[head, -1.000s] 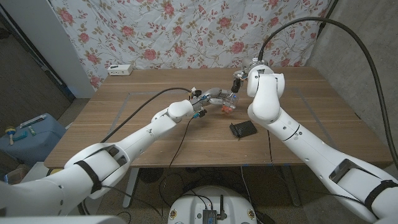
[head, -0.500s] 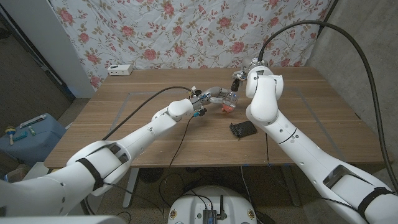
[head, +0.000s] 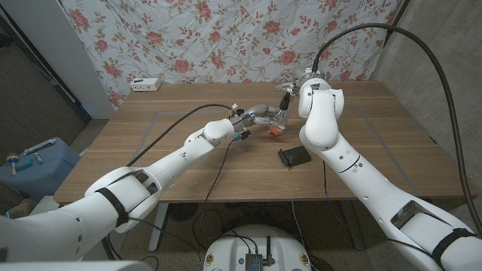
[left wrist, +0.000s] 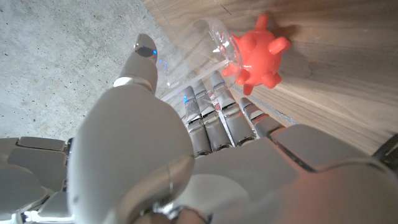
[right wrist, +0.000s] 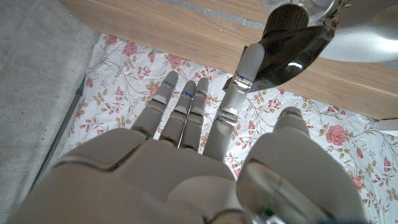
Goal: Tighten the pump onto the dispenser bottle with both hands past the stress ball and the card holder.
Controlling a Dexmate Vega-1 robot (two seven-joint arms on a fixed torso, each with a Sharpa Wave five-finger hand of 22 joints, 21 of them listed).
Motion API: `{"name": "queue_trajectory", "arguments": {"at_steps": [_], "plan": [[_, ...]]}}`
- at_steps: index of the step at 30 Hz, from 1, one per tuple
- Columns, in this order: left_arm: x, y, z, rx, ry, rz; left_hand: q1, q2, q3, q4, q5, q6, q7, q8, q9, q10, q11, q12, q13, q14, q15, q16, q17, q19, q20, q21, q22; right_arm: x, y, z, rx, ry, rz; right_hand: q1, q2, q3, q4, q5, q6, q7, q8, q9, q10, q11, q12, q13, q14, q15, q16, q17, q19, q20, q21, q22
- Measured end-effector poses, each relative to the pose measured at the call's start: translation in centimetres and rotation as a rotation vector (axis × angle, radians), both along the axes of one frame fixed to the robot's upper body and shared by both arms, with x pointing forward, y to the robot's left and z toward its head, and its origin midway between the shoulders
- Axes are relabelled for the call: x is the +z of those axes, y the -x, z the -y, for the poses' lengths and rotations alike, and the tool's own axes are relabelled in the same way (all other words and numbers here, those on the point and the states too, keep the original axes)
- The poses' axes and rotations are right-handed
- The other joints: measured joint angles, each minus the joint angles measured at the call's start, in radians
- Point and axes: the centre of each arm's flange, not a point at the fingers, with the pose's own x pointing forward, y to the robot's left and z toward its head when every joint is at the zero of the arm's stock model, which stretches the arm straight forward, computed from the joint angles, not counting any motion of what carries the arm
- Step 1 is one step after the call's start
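Head view: left hand (head: pixel 256 115) mid-table (head: pixel 151 143), fingers (left wrist: pixel 208 118) wrapped round the clear dispenser bottle (left wrist: pixel 199 53). Bottle sits just beside the red spiky stress ball (head: pixel 276 129). Right hand (head: pixel 290 96) meets the bottle top from behind; right wrist view shows fingers (right wrist: pixel 186 106) extended, 1 on the dark pump (right wrist: pixel 292 53); grip cannot be told. Black card holder (head: pixel 294 156) lies nearer the robot.

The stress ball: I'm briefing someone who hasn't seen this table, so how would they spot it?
Look at the wooden table, near its middle where the two arms meet. The stress ball sits just beside the clear dispenser bottle held by the left hand. It is the only orange-red, spiky thing there.
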Motion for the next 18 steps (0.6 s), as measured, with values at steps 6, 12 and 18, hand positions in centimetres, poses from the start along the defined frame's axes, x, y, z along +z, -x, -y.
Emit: {"name": "queue_trajectory", "arguments": {"at_steps": [6, 12, 18], "plan": [[0.1, -0.05, 0.05, -0.005, 0.001, 0.003, 0.0, 0.0, 0.0, 0.0, 0.0, 0.0, 0.0, -0.002, 0.0, 0.002, -0.002, 0.0, 0.0, 0.0, 0.0, 0.0, 0.0, 0.0, 0.0, 0.0, 0.0, 0.44, 0.08, 0.54, -0.01, 0.0, 0.01, -0.04, -0.014, -0.023, 0.015, 0.017, -0.062, 0.001, -0.041, 0.005, -0.027, 0.009, -0.009, 0.0, -0.017, 0.017, -0.011, 0.0, -0.004, 0.004, 0.0, 0.0], [0.11, -0.39, 0.01, 0.001, 0.002, -0.002, 0.0, 0.0, 0.0, 0.0, 0.0, 0.0, 0.0, 0.0, 0.0, 0.002, -0.002, -0.001, 0.0, 0.0, 0.0, 0.0, 0.0, 0.0, 0.0, 0.0, 0.0, 0.58, 0.19, 0.42, -0.007, 0.047, -0.011, -0.05, -0.014, -0.034, 0.018, 0.029, -0.119, 0.004, -0.07, 0.006, -0.036, 0.011, -0.009, 0.0, -0.031, 0.031, -0.017, 0.0, -0.009, 0.016, 0.0, 0.0], [0.12, -0.45, -0.05, 0.003, 0.002, -0.003, 0.0, 0.0, 0.0, 0.0, 0.0, 0.0, 0.0, 0.0, 0.0, 0.003, -0.003, -0.002, -0.001, 0.0, 0.0, 0.0, 0.0, 0.0, 0.0, 0.0, 0.0, 0.72, 0.36, 0.71, -0.01, 0.067, -0.026, -0.051, -0.013, -0.039, 0.016, 0.048, -0.227, -0.002, -0.121, 0.014, -0.088, 0.006, -0.019, 0.005, -0.057, 0.033, -0.024, 0.0, -0.021, 0.015, -0.004, 0.0]]}}
